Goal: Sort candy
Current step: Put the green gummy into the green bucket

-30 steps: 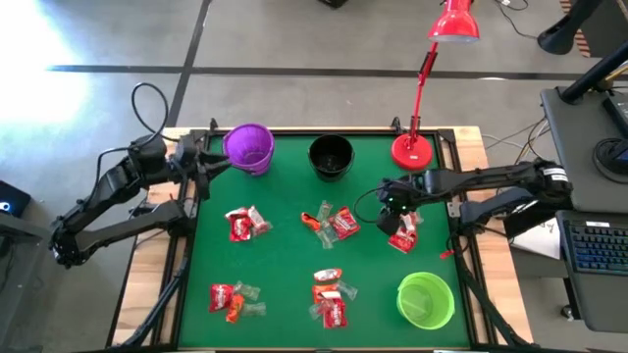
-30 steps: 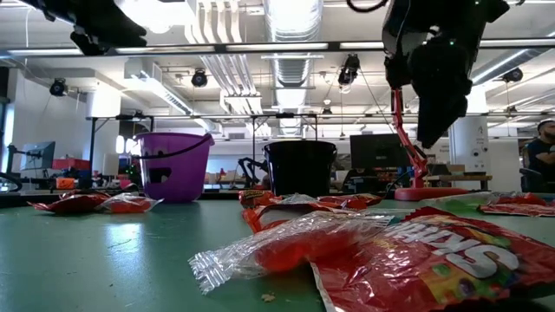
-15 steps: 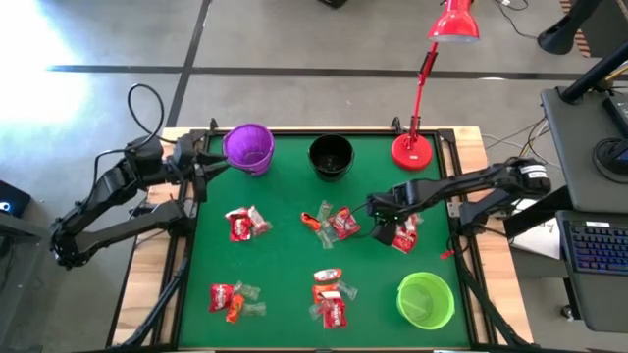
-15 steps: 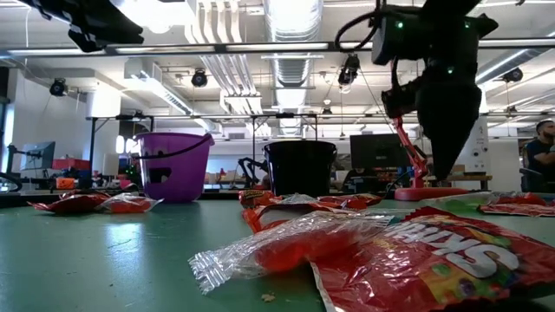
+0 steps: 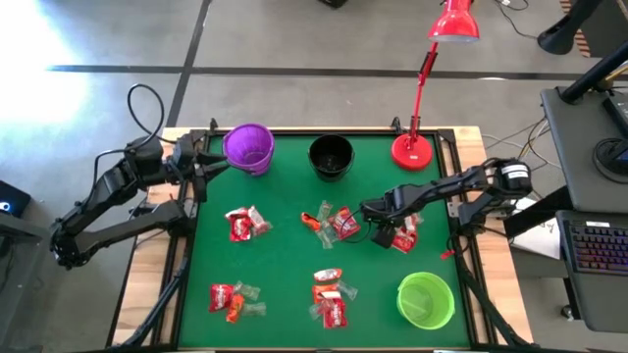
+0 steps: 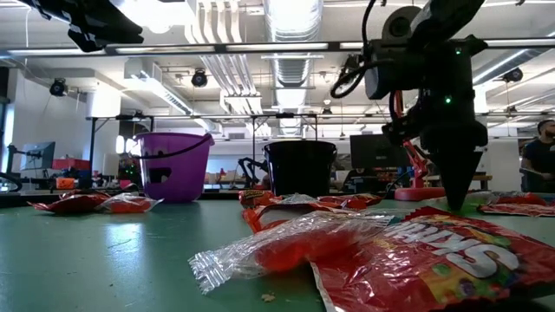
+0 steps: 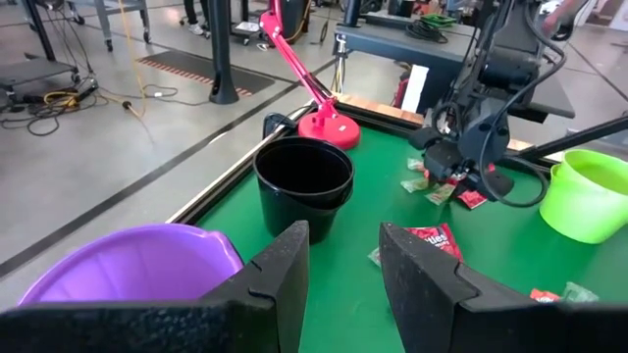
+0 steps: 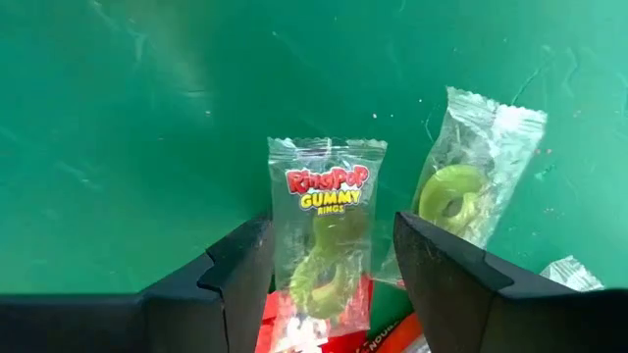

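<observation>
while the left pincer (image 7: 343, 284) hangs half-open and empty, the right pincer (image 8: 334, 270), partly open, has dropped over a gummy candy (image 8: 327, 230).

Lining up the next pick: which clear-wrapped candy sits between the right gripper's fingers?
The one printed Ring Pop Gummy Rings, lying flat between the open right gripper's fingers. The other clear packet with a green ring lies outside them, unlabelled.

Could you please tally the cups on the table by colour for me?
purple cup: 1
black cup: 1
green cup: 1
Total: 3
</observation>
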`<state>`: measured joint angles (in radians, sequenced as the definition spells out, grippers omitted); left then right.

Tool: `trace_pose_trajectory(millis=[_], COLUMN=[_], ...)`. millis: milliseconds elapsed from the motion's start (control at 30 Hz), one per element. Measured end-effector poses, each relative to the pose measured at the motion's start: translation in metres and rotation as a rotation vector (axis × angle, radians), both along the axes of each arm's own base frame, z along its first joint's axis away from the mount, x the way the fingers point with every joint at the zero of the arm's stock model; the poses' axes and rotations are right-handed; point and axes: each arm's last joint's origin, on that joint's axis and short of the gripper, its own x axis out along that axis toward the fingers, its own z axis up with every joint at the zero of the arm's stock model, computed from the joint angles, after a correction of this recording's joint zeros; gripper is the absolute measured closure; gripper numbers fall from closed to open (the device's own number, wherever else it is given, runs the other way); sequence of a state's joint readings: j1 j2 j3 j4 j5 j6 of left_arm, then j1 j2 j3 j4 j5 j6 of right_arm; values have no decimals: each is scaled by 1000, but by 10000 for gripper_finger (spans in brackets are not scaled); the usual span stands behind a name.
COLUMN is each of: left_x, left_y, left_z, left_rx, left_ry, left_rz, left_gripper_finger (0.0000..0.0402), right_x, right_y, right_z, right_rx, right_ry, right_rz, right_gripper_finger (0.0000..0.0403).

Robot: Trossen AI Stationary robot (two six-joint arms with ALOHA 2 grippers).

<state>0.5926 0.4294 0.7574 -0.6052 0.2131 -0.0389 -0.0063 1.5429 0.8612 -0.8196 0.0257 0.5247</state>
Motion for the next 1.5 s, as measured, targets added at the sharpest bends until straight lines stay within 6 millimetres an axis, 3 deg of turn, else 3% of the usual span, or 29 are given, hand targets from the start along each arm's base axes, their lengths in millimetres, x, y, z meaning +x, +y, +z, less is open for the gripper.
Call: trace_pose_trajectory(millis=[167,633,800,1000,1200,1500], left_x=[0,0,0,0,0,0], left_y=[0,0,0,0,0,0], left_z=[0,0,0,0,0,0], left_rx=[-3,-3,-3,-3,-3,0], left_ry=[-1,-1,-1,-1,-1,0], left_rz=[1,1,1,1,1,0], left_gripper_finger=[292,292,292,292,292,292], right_x=[1,-1,-3,1,5,-5], right_y=[0,2,2,3,7,36], right_z=[-4,0,7,33,73,130], right_rx=[8,55,82,98,181,225], right_ry=[17,10,-22,-117,-206,-288], right_rz=[-5,-83,-115,-170,-211,-210], right_gripper_finger=[222,373,390,390,390,390])
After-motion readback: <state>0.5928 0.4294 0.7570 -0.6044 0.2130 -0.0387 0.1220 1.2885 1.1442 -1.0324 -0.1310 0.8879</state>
